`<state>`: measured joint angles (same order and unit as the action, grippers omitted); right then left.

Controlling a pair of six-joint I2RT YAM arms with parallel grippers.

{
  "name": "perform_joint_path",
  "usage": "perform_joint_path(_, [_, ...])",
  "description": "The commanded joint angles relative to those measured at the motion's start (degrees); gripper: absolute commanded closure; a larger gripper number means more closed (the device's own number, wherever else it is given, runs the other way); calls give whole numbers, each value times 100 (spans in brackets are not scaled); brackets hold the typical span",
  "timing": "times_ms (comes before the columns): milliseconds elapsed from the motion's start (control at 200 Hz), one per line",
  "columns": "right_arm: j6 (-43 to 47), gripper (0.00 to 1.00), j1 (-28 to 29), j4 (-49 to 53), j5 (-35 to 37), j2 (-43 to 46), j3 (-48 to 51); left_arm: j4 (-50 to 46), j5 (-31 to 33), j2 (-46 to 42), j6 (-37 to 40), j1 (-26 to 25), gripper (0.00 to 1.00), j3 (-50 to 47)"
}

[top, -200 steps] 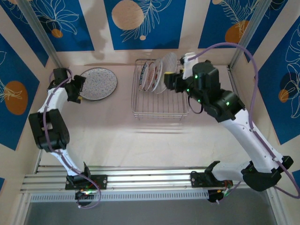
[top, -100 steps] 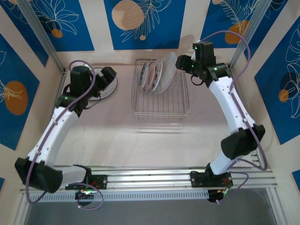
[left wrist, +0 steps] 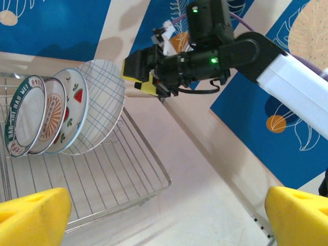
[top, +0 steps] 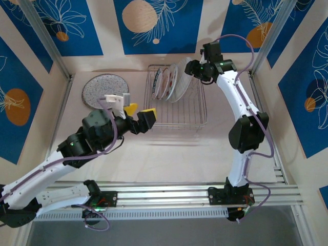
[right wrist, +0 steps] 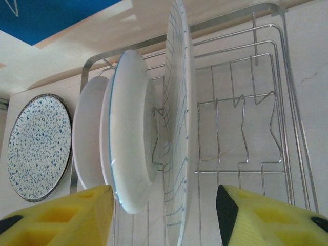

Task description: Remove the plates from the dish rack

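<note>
Dish rack (top: pixel 177 110): silver wire basket at the far middle of the bench (top: pixel 169 154). Contents: four plates standing on edge in a close row at its far left end, all leaning the same way. In order they are a dark-green-rimmed plate (left wrist: pixel 23 115) outermost, an orange-patterned plate (left wrist: pixel 49 115), a plate with watermelon motifs (left wrist: pixel 72 107), and the largest, a white grid-lined plate (left wrist: pixel 102 102), at the right end of the row. Speckled plate (top: pixel 105 91): flat on the bench, left of the rack and apart from it. Right hand (right wrist: pixel 165 207): about half open, empty, at the upper rim of the grid-lined plate, that rim edge-on between its yellow pads (right wrist: pixel 66 218), one pad to each face; contact cannot be told. Left hand (top: pixel 140 113): spread wide, empty, above the bench just beside the rack's near left corner. Assessment: the right hand is the nearer; the grid-lined plate lies straight ahead of it, so the likely move is to close across the plate's thickness and lift it up out of its slot.
</note>
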<state>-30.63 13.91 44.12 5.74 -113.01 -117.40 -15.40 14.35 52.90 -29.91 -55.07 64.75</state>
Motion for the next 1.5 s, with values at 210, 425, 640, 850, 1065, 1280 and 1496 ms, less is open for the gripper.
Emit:
perform_joint_path(210, [-88,57,-161,267,-380,-557,-474,137,502,343,696,-486,3,371])
perform_joint_path(425, [-75,67,-156,215,-598,-833,-660,127,667,346,724,-577,2,379])
perform_joint_path(640, [-103,69,-100,244,-574,-1109,-883,47,736,327,715,-585,2,414])
perform_joint_path(850, [-66,80,-53,392,-397,-1287,-1130,-22,781,326,706,-590,2,435])
perform_joint_path(1065, [-5,94,48,584,9,-1231,-1371,1,798,335,663,-587,1,407])
perform_joint_path(1280, [44,100,187,948,721,-1097,-1705,25,782,347,662,-593,1,420])
perform_joint_path(1496, [75,100,295,1375,1322,-905,-1972,73,749,330,566,-592,0,346])
